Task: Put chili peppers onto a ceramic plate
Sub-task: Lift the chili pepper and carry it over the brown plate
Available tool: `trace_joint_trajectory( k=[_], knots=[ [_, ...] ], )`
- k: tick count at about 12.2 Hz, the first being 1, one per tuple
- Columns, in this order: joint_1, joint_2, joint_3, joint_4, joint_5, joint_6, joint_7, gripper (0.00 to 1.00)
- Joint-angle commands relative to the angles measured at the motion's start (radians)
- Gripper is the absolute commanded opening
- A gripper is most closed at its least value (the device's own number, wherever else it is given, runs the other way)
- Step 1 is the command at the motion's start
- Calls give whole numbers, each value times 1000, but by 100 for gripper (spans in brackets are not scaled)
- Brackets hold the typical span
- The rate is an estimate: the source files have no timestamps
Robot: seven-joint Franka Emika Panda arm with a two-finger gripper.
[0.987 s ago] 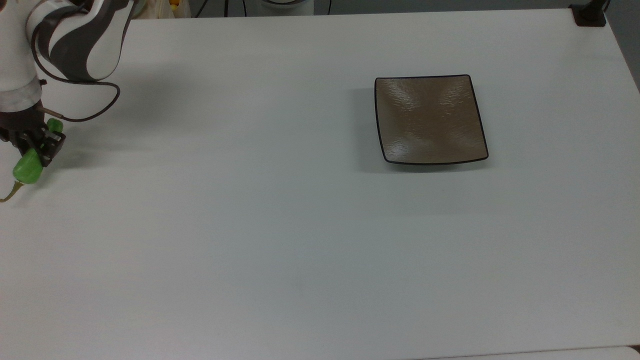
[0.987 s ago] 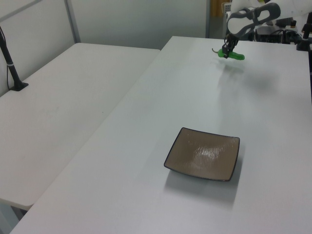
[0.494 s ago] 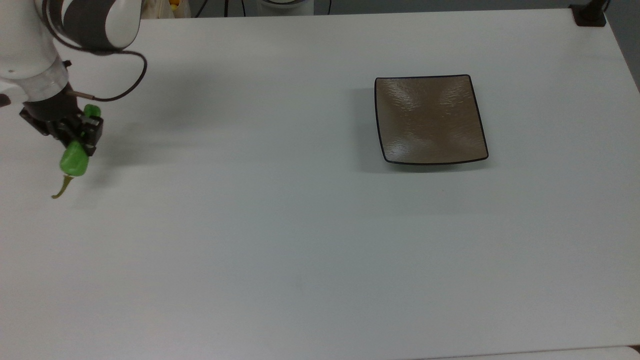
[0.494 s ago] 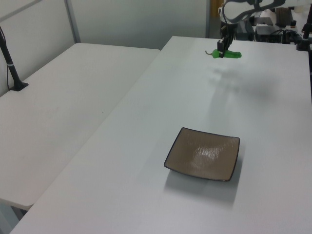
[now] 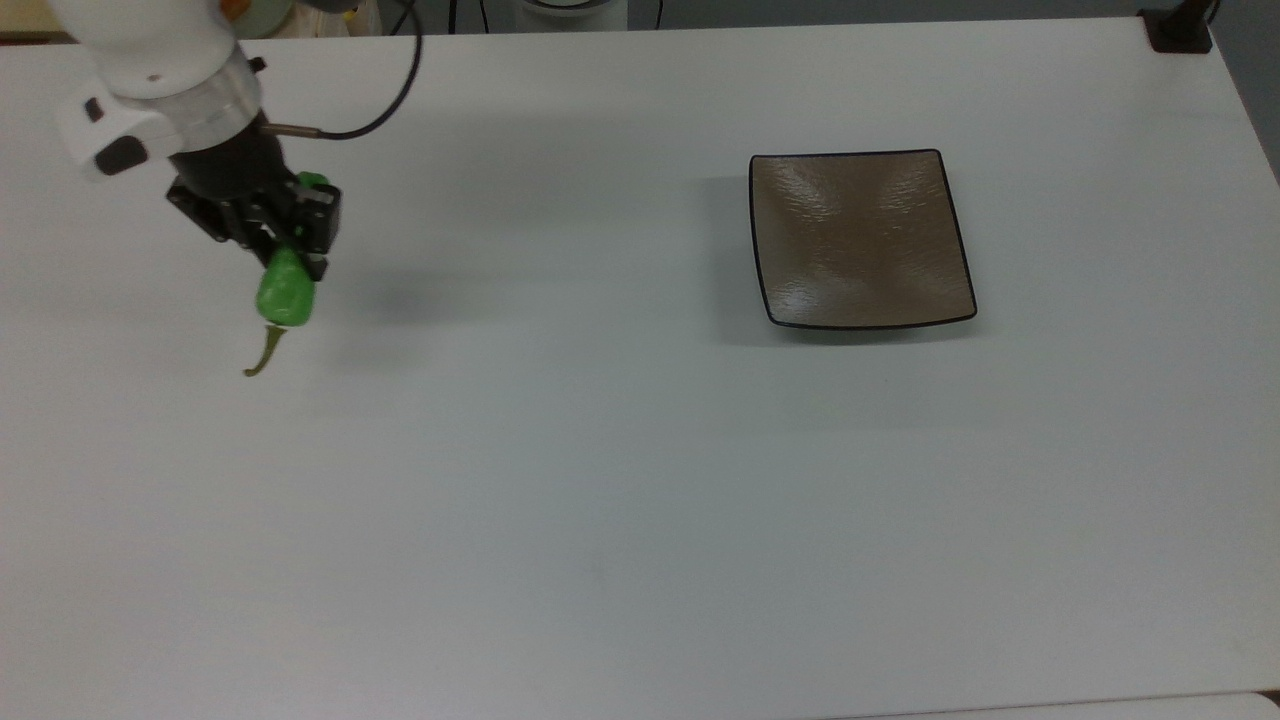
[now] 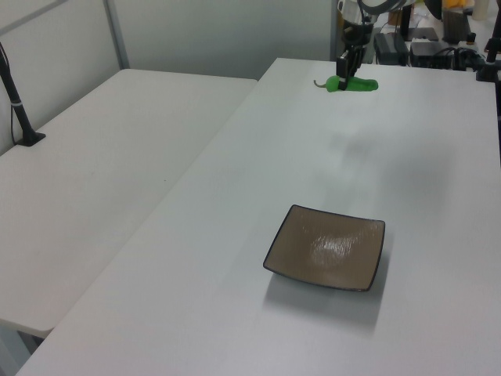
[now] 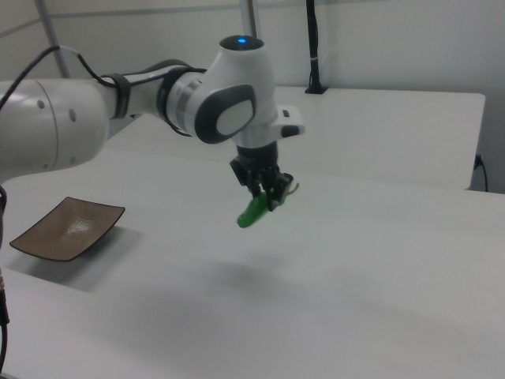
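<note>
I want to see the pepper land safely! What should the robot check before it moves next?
1. Claw shut on the chili pepper: ok.
2. Pepper lifted off the table, its shadow lying below it in the right view: ok.
3. Ceramic plate bare and ready: ok.
4. White tabletop between pepper and plate free of things: ok.
5. Pepper above the plate: not ok, it hangs far toward the top view's left.
6. How firm the grip is: cannot tell.
</note>
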Motion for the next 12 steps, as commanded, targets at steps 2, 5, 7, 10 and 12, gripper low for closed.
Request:
trace_joint_trajectory(
  k=[2, 5, 7, 10, 12],
  knots=[
    [33, -80, 108, -79, 18, -47, 122, 17],
    [67, -85, 192, -82, 18, -43, 243, 17],
    [76, -85, 244, -94, 18, -34, 294, 17],
    [134, -85, 296, -106, 20, -29, 370, 17],
    [139, -80, 367, -132, 18, 20, 421, 17]
  ],
)
